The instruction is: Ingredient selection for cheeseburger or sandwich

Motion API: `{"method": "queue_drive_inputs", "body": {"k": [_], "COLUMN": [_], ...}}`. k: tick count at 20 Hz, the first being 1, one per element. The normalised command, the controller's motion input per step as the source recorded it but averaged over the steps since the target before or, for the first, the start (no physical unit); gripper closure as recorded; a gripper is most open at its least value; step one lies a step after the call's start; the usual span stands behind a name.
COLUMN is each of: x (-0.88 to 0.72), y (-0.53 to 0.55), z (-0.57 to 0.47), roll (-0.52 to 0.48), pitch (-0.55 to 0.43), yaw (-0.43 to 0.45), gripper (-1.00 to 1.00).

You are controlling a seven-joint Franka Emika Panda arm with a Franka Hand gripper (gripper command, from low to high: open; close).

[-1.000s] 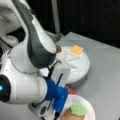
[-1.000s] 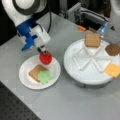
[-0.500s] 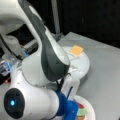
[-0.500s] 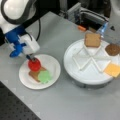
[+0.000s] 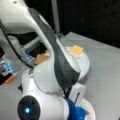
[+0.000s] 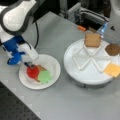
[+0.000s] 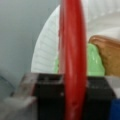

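Over ribbed paper plate, jaw-pinched red tomato disc

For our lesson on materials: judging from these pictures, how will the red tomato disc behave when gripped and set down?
The red tomato disc looks stiff: held on edge in the pincer, it shows no sag. Being round, it might roll if released on edge. Laid flat over the green lettuce on the paper plate, it should probably stay put.

Everything looks soft and fuzzy. Bright light falls on the gray table, with a dark back behind. My red tomato disc runs down the middle of the wrist view, very blurry up close.
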Motion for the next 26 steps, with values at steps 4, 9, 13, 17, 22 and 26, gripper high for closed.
{"method": "queue_drive_inputs", "body": {"k": [4,9,13,17,22,26], "x": [0.00,-0.11,-0.19,-0.21,-0.20,-0.18], "y": [-0.02,0.00,0.00,0.00,0.01,0.02], "z": [-0.01,0.05,0.04,-0.03,-0.08,-0.07], "roll": [-0.157,-0.103,-0.043,-0.010,-0.002,-0.001], "pitch": [0.075,0.059,0.015,-0.042,-0.070,-0.084], "yaw": [0.284,0.262,0.227,0.176,0.132,0.106], "gripper": [1.00,1.00,1.00,1.00,1.00,1.00]}}
